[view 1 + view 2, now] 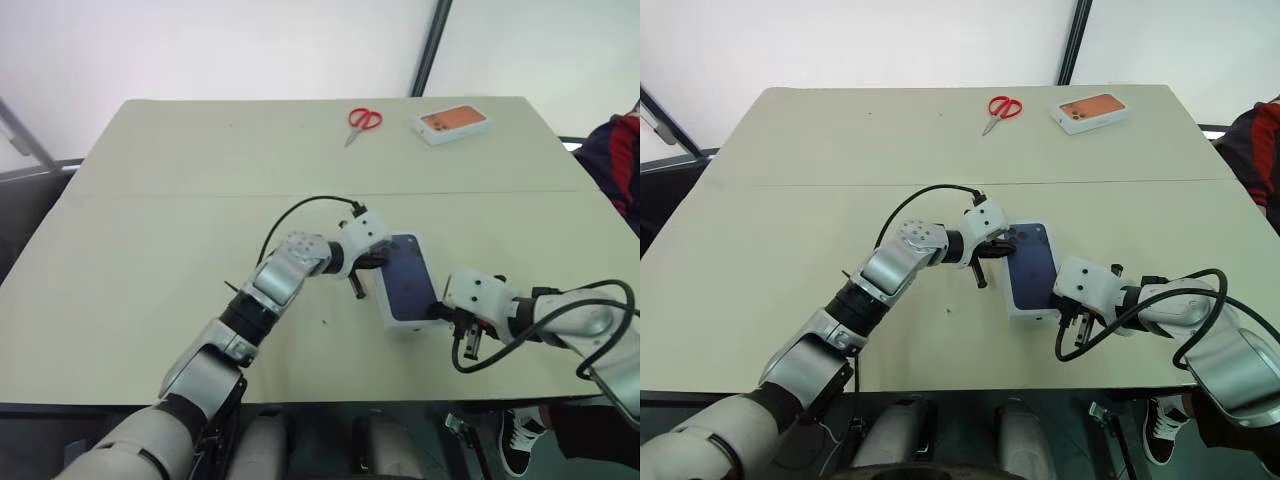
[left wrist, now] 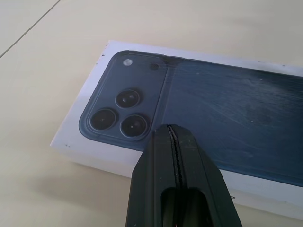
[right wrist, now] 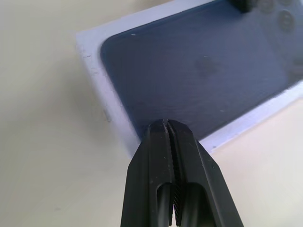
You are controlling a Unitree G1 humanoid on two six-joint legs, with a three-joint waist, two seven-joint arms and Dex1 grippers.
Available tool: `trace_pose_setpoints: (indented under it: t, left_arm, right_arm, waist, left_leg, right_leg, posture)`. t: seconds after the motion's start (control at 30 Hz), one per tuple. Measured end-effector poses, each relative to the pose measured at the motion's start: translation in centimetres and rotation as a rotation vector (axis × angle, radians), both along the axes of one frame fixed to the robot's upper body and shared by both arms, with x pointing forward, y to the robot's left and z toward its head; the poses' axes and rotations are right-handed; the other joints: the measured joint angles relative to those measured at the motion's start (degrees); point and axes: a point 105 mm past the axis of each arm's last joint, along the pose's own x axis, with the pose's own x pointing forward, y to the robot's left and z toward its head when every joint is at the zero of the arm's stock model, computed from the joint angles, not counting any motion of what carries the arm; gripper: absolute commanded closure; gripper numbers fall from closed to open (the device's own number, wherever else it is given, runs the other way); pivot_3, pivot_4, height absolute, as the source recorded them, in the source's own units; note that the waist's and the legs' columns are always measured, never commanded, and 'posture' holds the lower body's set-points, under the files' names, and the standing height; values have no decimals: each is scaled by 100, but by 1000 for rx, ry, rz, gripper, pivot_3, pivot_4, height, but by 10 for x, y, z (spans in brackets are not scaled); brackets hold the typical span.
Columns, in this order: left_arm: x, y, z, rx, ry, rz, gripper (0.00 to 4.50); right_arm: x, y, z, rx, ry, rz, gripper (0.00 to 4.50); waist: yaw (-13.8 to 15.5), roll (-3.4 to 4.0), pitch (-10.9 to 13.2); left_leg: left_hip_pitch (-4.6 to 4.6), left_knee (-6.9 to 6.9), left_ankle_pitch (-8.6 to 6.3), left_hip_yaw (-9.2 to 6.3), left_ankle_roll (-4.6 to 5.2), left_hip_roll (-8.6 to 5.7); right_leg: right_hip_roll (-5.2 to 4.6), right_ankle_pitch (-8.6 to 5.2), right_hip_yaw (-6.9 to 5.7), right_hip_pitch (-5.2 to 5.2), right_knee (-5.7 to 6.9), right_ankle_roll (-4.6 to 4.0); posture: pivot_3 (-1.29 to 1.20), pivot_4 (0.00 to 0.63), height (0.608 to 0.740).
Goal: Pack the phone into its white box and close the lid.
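Lid (image 1: 407, 278): sitting on the box, looking light, stiff, smooth; pressing flat on top.
Left gripper (image 1: 357, 290): closed, empty, hovering alongside.
Right gripper (image 1: 470, 346): closed, empty.

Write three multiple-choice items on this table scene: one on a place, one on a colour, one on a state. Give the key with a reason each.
1. Where do the scissors lie on the table?
A. At the far side, left of the orange-topped box
B. Beside the left tool
C. On the lid

2. What colour are the scissors' handles?
A. Blue
B. Red
C. Black

3. How does the lid sit?
A. Upright against the box
B. Picture side up, closed on the white box
C. Upside down beside it

Key: 1 A, they lie near the far edge beside that box. 2 B, the loops are red. 3 B, the phone picture faces up between the shut left tool and right tool.
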Motion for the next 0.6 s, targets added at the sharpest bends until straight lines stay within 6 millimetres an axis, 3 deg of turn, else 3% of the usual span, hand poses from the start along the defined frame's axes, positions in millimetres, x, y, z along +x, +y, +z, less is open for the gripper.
trace_pose_setpoints:
  t: [0.07, 0.13, 0.17, 0.23, 0.27, 0.47, 0.6]
  left_arm:
    - [5, 14, 4, -74, 9, 59, 4500]
    - [12, 44, 20, -167, -42, 149, 4500]
    - [14, 72, 38, -210, -112, 205, 4500]
    - [15, 112, 54, -208, -197, 282, 4500]
    - [11, 143, 58, -180, -236, 340, 4500]
    - [-19, 229, 24, -71, -147, 500, 4500]
    - [-27, 256, 29, -77, -152, 561, 4500]
  right_arm:
    - [15, 5, 9, 76, -69, -41, 4407]
    - [40, 5, 35, 175, -206, -109, 4407]
    - [54, 1, 54, 234, -283, -157, 4407]
    - [65, -8, 72, 284, -339, -206, 4407]
    - [71, -13, 78, 332, -351, -231, 4407]
    - [81, -23, 54, 400, -252, -262, 4407]
    - [84, -15, 53, 406, -235, -218, 4407]
  waist:
    - [-54, 0, 3]
    - [-152, 14, 11]
    - [-180, 16, 12]
    - [-140, 22, 8]
    - [-127, 22, 7]
    - [-51, 25, 13]
    - [-17, 26, 13]
  left_leg:
    - [-1, -4, 0, 3, -1, 3]
    - [-21, -7, 6, 9, -11, 6]
    - [-31, -12, 16, 9, -27, 10]
    - [-33, -21, 29, 3, -51, 15]
    - [-32, -35, 31, 3, -53, 15]
    - [-46, -7, 13, 8, -23, -11]
    - [-44, -6, 11, 6, -20, -9]
  right_leg:
    - [3, 0, 8, -13, 7, 0]
    - [4, 1, 18, -48, 21, -2]
    - [7, 2, 21, -65, 26, -2]
    - [13, 1, 19, -67, 21, -3]
    - [13, 1, 18, -65, 14, -3]
    - [-18, 2, 15, -55, 7, -3]
    - [-17, 2, 12, -54, 8, -3]
  posture:
    - [0, 150, 740]
    - [0, 150, 740]
    - [0, 150, 740]
    - [0, 150, 740]
    - [0, 150, 740]
    - [0, 150, 740]
    - [0, 150, 740]
